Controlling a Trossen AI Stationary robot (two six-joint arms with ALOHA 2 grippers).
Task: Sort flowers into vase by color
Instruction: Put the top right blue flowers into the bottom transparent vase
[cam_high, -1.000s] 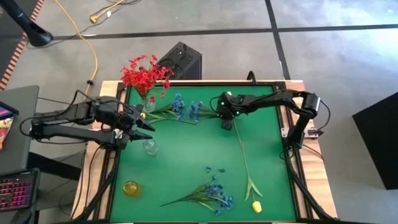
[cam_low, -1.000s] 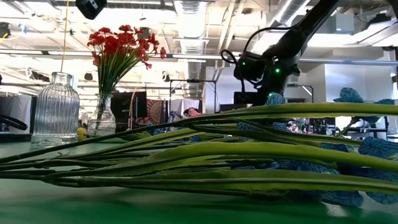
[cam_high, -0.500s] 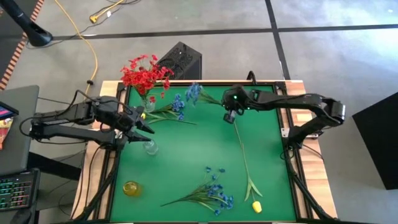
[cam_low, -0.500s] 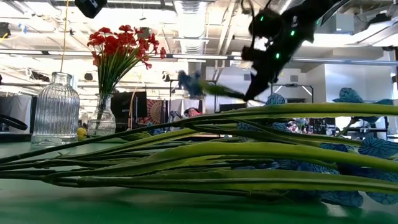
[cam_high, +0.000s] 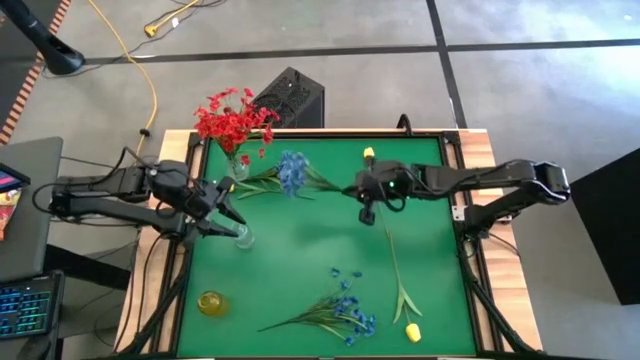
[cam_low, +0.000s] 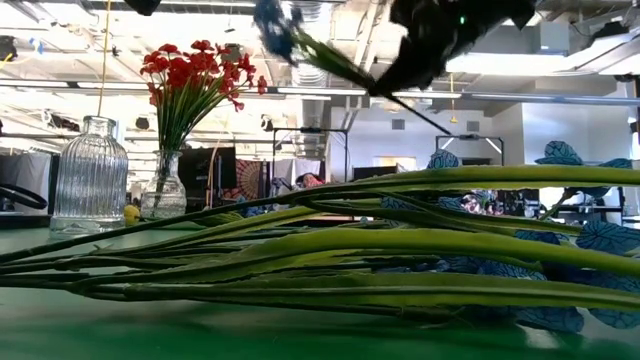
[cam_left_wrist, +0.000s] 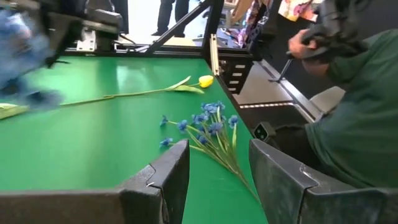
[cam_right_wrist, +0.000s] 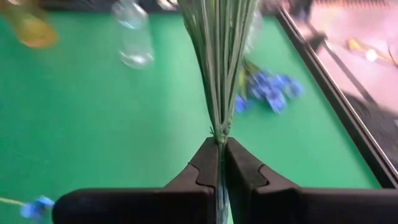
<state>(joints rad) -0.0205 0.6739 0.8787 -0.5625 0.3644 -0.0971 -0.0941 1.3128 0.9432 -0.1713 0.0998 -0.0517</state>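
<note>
High view showed my right gripper over the far middle of the green worktop, its fingers pinched shut on the stems of a spray of small blue blossoms lifted clear of the surface, heads pointing toward the vases. I judged I gripped it low on the stems so the cut ends could drop into a vase mouth. My left gripper waited, fingers apart and empty, high above the empty clear ribbed glass vase, probably to take the blue spray from my right gripper. Red blossoms stood in another glass vase; a second blue spray, a yellow tulip and a yellow vase lay near. I could read no writing anywhere.
</note>
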